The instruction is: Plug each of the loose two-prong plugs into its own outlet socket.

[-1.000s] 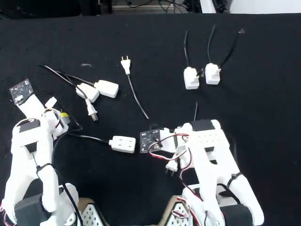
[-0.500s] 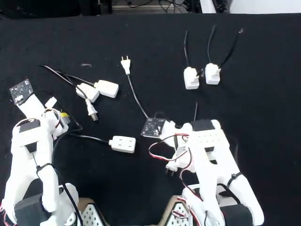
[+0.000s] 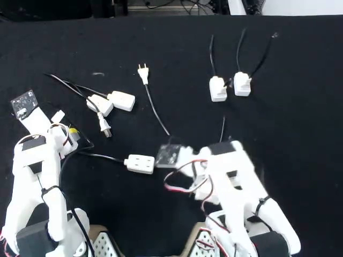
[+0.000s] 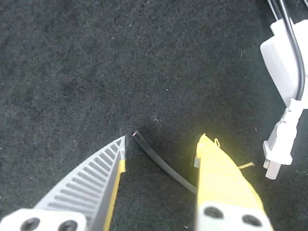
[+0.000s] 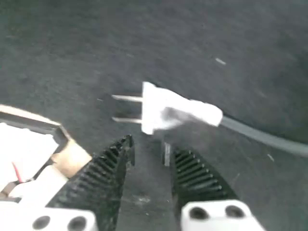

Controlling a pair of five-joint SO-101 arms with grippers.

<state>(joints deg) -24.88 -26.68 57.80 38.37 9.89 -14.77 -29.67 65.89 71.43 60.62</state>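
**Left end effector** (image 4: 161, 139): open, with the grey and yellow fingers spread and gripping nothing. The cut end of a black cable (image 4: 163, 161) lies on the counter (image 4: 96, 57) between them.

**Left group:** Near this end effector a loose white two-prong plug (image 4: 281, 154) lies flat. Its cord runs across a white outlet block (image 4: 281, 55). In the high view a second outlet block (image 3: 122, 100) sits just beside the first.

**Centre:** A white outlet socket (image 3: 140, 163) lies alone on the counter, with its cord leading off toward the left arm. Farther back a second loose plug (image 3: 142, 72) lies with its prongs pointing away from the arms. Its black cord (image 3: 155, 110) trails toward the right arm.

**Right end effector** (image 5: 147, 144): the black fingers are parted by a narrow gap and grip nothing. A third white plug (image 5: 168, 110) lies on the counter just beyond the fingertips, prongs free.

**Right rear:** A white socket unit (image 3: 217, 88) and its neighbour unit (image 3: 242, 84) lie side by side, each with a black cord running toward the far edge
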